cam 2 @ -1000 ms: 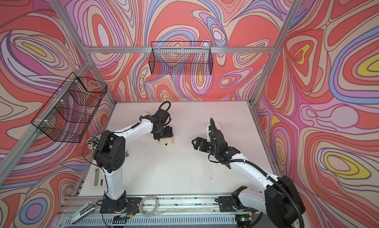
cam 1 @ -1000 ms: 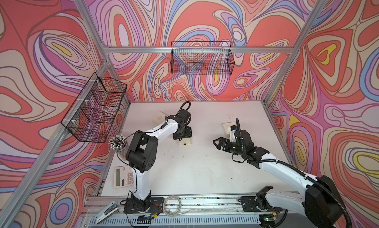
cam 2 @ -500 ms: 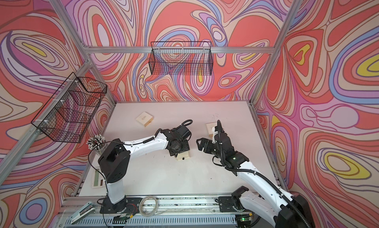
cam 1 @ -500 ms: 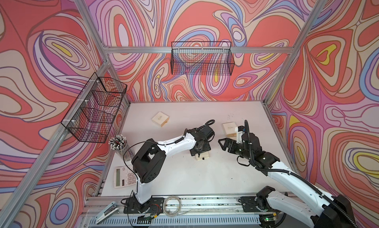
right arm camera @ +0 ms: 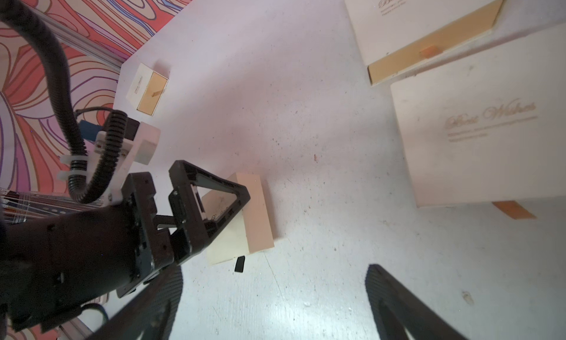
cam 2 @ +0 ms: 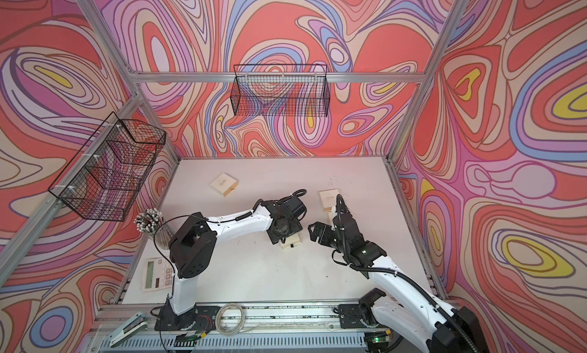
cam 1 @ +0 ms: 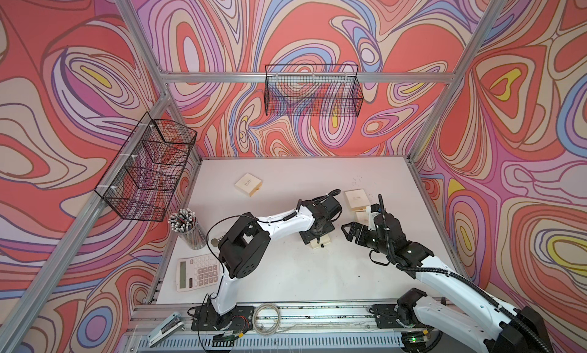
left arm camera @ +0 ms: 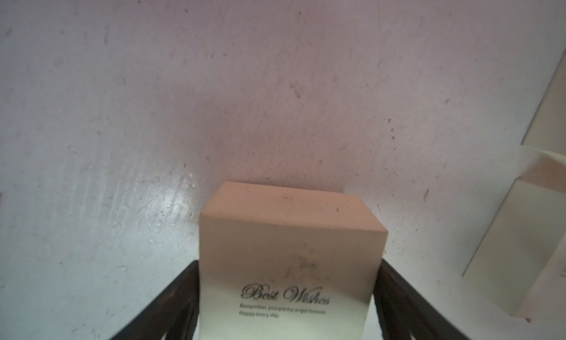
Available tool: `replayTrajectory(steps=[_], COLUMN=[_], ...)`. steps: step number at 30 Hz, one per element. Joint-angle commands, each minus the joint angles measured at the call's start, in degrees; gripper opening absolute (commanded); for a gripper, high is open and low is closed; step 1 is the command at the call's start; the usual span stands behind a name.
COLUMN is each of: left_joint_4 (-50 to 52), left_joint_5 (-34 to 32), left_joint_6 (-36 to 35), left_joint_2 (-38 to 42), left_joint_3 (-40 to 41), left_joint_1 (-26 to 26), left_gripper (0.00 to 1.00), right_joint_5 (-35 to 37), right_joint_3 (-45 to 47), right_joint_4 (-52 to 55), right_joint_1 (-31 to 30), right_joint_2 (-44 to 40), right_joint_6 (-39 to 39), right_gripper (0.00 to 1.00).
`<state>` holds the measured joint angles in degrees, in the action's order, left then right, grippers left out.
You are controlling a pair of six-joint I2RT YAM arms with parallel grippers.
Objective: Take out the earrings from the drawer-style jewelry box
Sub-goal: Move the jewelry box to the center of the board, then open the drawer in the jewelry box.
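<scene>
The box (right arm camera: pixel 257 213) has been carried from the 10 o'clock side of the table (cam 1: pixel 286 272) to its middle and set down flat. Its drawer looks shut, so the earrings are judged hidden inside. It is straddled by the left gripper (left arm camera: pixel 289 263); whether it is clamped or just released cannot be told. At its 3 o'clock the right gripper (right arm camera: pixel 274 271) is held wide and empty, well placed for the black tab (right arm camera: pixel 240 263).

A small box (cam 1: pixel 324 241) is sitting centrally; paired boxes (cam 1: pixel 357 199) are lying at its one o'clock, a lone box (cam 1: pixel 248 184) at ten.
</scene>
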<state>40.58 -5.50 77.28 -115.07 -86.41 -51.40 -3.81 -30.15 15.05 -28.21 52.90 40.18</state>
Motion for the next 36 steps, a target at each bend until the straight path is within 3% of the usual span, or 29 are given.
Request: replayTrajectory(steps=[1, 9, 14, 19, 21, 26, 28, 33, 36], left_joint_4=[3.30, -6.08, -15.72, -31.93, -31.78, -32.46, -32.69, -39.51, -44.36], left_joint_5=[-2.12, -0.79, -0.93, 12.80, 17.09, 29.94, 34.07, 38.63, 44.31], left_joint_6=[1.47, 0.43, -5.59, -16.84, -20.39, -30.77, -32.56, -31.31, -29.74], left_joint_2=[1.29, 13.63, 28.51, 39.54, 41.48, 39.27, 35.99, 30.01, 25.15], left_joint_3=[-1.04, 9.45, 24.18, 39.10, 41.48, 40.86, 39.43, 40.23, 40.25], left_joint_1=[-0.44, -0.59, 1.18, 7.85, 10.51, 12.81, 12.90, 14.42, 16.00], left_gripper=[1.00, 1.00, 0.99, 0.89, 0.87, 0.81, 0.74, 0.69, 0.58], right_joint_5=[0.77, -0.92, -6.63, -10.33, -10.60, -12.12, -11.96, -13.32, -15.33], right_joint_3=[-0.01, -1.17, 1.27, 3.72, 3.98, 5.92, 6.59, 7.61, 8.24], right_joint_4=[1.14, 2.07, -0.76, -5.07, -5.99, -12.65, -15.56, -22.12, -26.33], right_joint_1=[-0.22, -0.28, -0.35, -1.43, -2.06, -4.15, -6.47, -9.03, -9.06], right_joint_2=[-0.52, -1.83, -1.13, 2.05, 3.42, 9.01, 11.73, 18.11, 21.58], right_joint_6=[0.39, -1.46, -1.52, -1.07, -0.99, 1.67, 2.20, 2.10, 1.35], right_gripper=[0.98, 0.97, 0.87, 0.77, 0.74, 0.57, 0.51, 0.46, 0.43])
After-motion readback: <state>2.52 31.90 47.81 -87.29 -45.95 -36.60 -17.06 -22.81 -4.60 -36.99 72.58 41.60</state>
